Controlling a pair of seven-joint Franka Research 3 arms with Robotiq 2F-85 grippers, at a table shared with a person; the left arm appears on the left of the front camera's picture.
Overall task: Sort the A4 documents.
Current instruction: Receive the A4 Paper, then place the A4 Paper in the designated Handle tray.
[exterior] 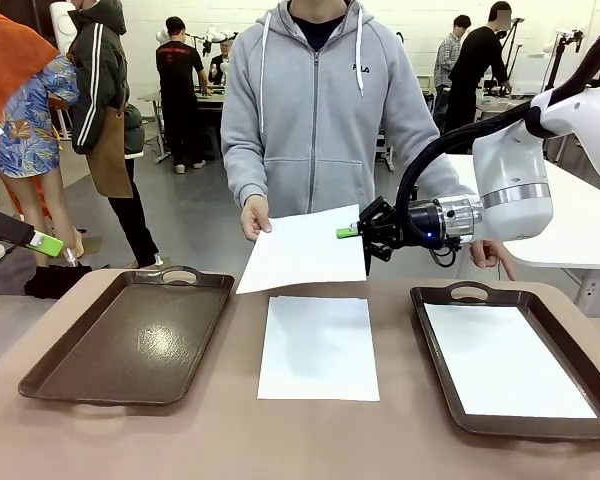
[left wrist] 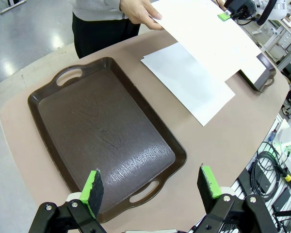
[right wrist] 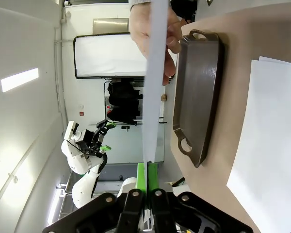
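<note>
The left gripper [left wrist: 150, 184] hangs off one end of the left tray [exterior: 140, 335], jaws wide apart and holding nothing. That tray is bare. Beside it, on the table [exterior: 230, 440] between the two trays, the middle sheet [exterior: 318, 347] lies flat and is not yet sorted. The right tray [exterior: 432, 340] has the tray sheet [exterior: 505, 360] lying flat inside it, so one document looks filed.

Farther off, above the table's far edge, the held sheet [exterior: 300, 250] hangs in the air. The right gripper [exterior: 348, 232] is clamped on its right edge, and the person's hand [exterior: 254, 217] grips its left corner. I judge this a handover midway. The held sheet and the middle sheet look left to place, so the job seems under halfway.
</note>
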